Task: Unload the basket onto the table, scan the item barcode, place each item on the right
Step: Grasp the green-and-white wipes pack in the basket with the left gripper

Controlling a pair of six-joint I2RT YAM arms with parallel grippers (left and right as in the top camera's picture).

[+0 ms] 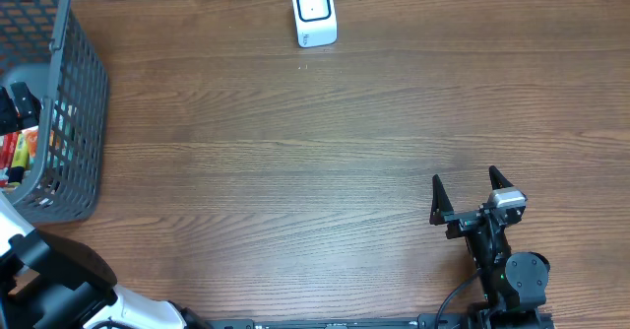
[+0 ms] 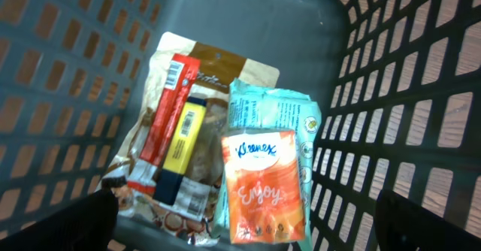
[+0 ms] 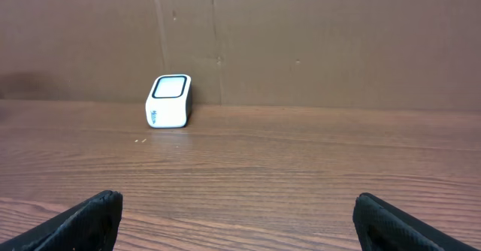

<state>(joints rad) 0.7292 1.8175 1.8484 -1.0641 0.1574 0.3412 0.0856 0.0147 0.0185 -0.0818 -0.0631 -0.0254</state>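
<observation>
Fingers (image 2: 75,225) of the left gripper (image 2: 244,210) stand wide apart, holding nothing, above the grey basket (image 1: 87,93) at the left edge of the table (image 1: 295,171). Inside lie an orange tissue pack (image 2: 263,187), a teal packet (image 2: 274,108) and a yellow packet (image 2: 184,138). The right gripper (image 1: 465,179), near right, is likewise spread and empty. The white scanner (image 1: 314,14) sits far centre.

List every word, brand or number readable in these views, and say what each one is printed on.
"Kleenex": white label at the top of the orange tissue pack.
"Enjoy": script across the same pack's front.
Teal packet: has print and a round emblem, too small to read.
Red stick pack, yellow pack and brown bag: lettering too blurred to read.
Scanner: small blue mark on its side, too small to read.
</observation>
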